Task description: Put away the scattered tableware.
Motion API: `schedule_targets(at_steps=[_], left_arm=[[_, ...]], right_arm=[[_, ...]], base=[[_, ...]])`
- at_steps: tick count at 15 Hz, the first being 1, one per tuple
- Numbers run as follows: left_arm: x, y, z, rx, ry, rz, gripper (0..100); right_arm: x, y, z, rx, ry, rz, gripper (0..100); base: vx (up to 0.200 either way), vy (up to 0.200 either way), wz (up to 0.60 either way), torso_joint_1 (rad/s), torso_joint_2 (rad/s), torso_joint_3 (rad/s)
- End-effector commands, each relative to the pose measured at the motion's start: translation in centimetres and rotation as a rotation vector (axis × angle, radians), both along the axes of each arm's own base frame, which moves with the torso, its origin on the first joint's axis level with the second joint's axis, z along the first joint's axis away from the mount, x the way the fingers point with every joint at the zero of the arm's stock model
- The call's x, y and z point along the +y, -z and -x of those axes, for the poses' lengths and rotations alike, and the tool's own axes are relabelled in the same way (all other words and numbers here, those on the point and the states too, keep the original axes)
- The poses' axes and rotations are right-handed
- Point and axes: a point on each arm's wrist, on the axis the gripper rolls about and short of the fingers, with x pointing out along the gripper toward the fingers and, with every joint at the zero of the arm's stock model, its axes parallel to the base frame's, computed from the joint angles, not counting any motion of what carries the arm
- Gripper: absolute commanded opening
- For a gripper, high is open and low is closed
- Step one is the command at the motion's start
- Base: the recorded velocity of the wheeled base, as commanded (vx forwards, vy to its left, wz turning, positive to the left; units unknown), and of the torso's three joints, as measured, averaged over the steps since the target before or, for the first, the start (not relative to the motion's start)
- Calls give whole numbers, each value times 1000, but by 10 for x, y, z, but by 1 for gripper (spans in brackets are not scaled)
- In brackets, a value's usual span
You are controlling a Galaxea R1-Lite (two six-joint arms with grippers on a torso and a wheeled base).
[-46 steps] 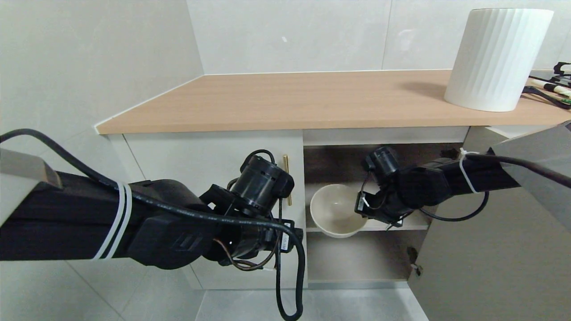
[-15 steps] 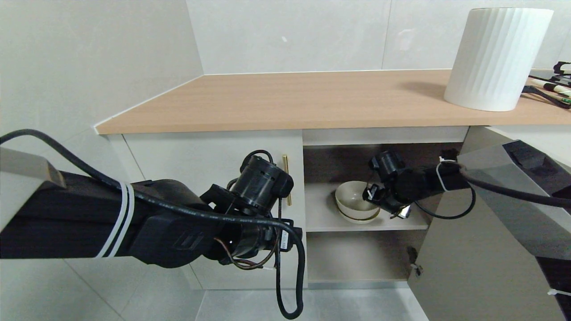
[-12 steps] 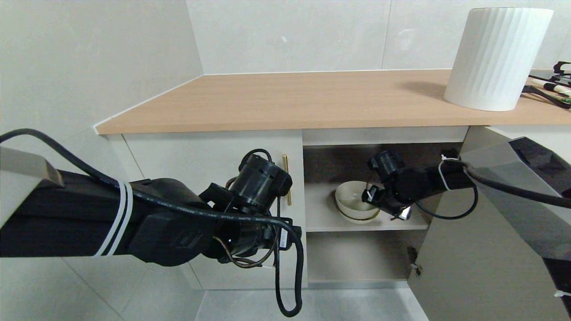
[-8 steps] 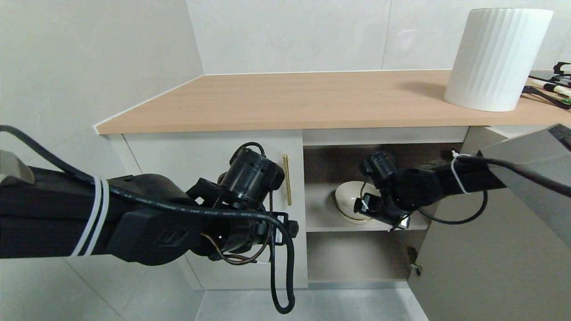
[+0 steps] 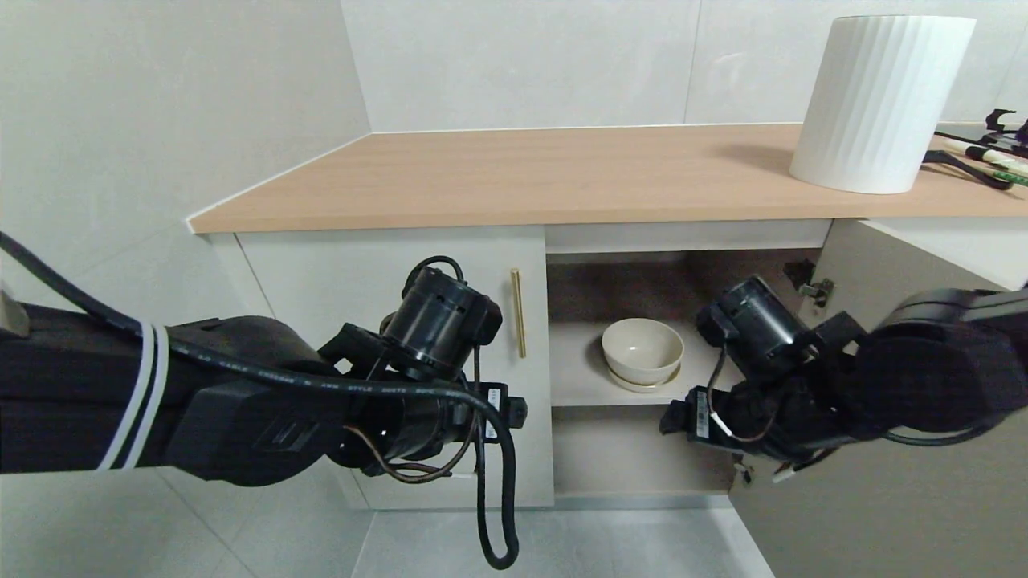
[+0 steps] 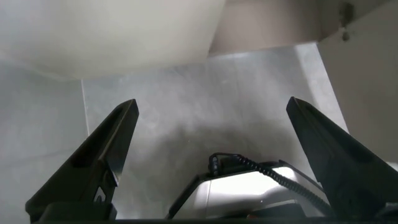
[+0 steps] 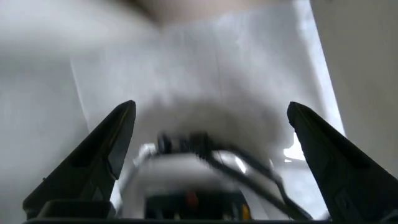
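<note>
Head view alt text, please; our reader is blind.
A beige bowl sits on a plate on the middle shelf of an open cupboard under a wooden counter. The robot's left arm and right arm hang in front.

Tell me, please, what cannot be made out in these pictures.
1. Head view: the dish under the bowl shows only its rim; the bowl hides the rest.
2. Head view: the tools on the countertop are cut off by the right edge.
3. Right wrist view: everything beyond the open right hand is blurred.
</note>
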Motion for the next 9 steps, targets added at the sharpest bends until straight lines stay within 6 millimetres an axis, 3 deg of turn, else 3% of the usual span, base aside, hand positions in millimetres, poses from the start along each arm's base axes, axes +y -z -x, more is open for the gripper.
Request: schedule_targets(at_steps=[1, 9], left_arm=[[0, 0, 0, -2, 0, 1, 100], [0, -1, 0, -3, -3, 2, 100]], right_arm=[[-9, -18, 42, -23, -74, -19, 100], [-9, -4, 46, 21, -83, 17, 100]], base=[[-200, 0, 0, -12, 2, 17], [-200, 0, 0, 2, 3, 2]])
